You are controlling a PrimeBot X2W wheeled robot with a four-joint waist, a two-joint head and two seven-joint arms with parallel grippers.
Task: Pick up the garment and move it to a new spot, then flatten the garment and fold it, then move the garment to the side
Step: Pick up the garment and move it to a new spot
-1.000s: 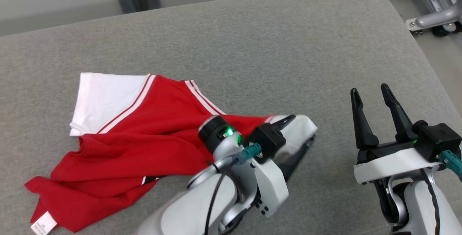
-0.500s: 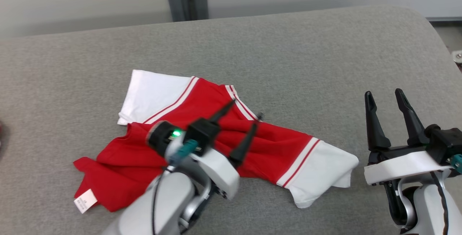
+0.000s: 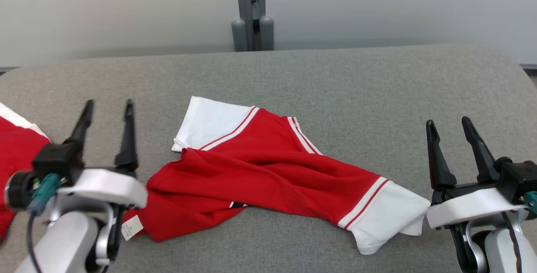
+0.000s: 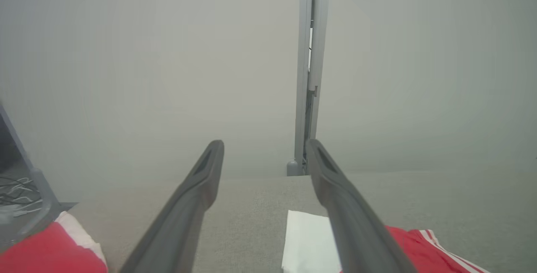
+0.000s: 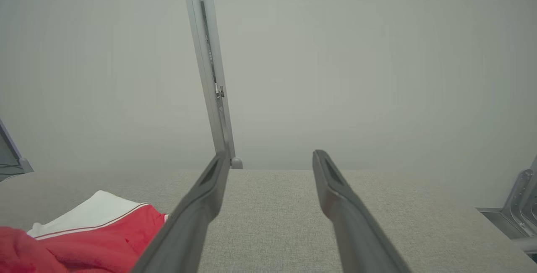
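Head view: the red-and-white shirt [image 3: 260, 168] lies crumpled at the middle of the grey desk [image 3: 356, 80], between the two end effectors. At its left end the left end effector [image 3: 109, 104] stands released and empty. At its white-sleeved right end the right end effector [image 3: 448, 123] is likewise released and empty.

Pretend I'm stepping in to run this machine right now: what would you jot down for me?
Left gripper: open, empty; it has just let go of the garment and pulled back to the left.
Right gripper: open, empty, hovering off the garment's right end.
Garment: a red and white shirt, lying crumpled in the middle of the grey padded surface. A second red garment lies at the far left edge.
Done: pick up and move, it seems.
Left: flatten, fold, move aside.
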